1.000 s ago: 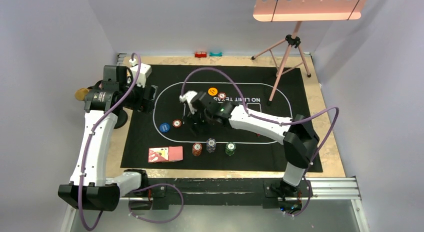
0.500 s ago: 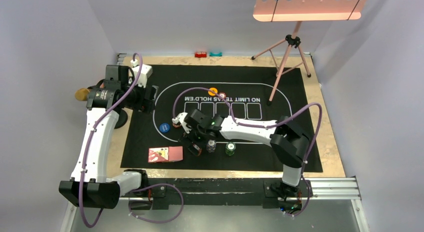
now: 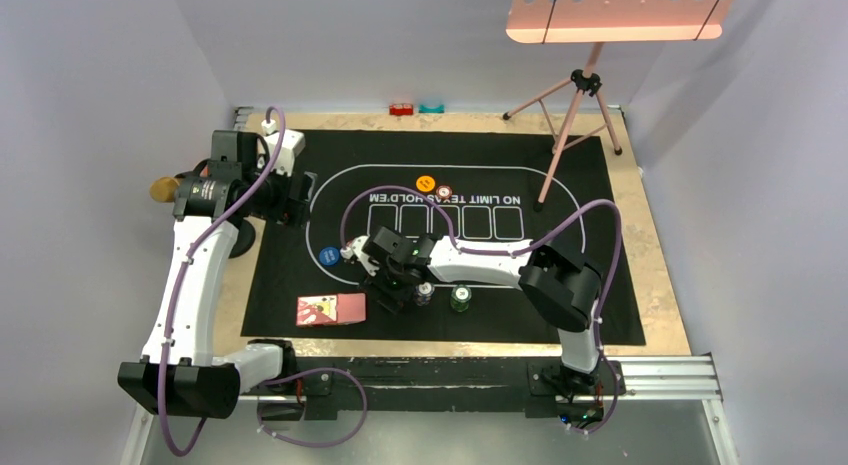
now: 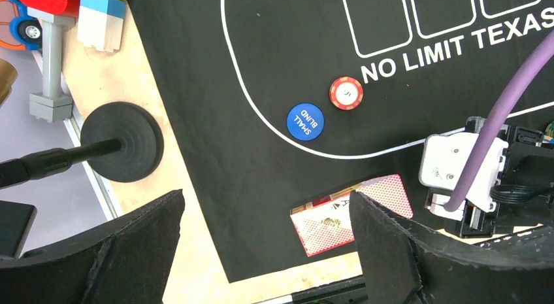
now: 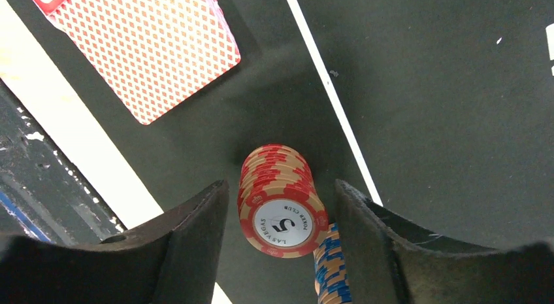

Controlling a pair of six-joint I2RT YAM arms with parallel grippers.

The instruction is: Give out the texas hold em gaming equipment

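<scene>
Black poker mat (image 3: 575, 170) covers the middle of the table. Since one second ago the right gripper (image 5: 279, 186) has come from the mat's centre down to the near edge. Its fingers now stand on both sides of the red chip stack (image 5: 282, 202), with thin gaps, so they are not pinching yet. I judge that lifting chips comes next. The left gripper (image 4: 261, 216) hangs wide apart and empty over the mat's left edge.

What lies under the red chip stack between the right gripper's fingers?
The red chip stack stands on the black mat, beside a white line. The chips themselves cover the stack's foot, so whether anything else lies beneath cannot be seen.
</scene>
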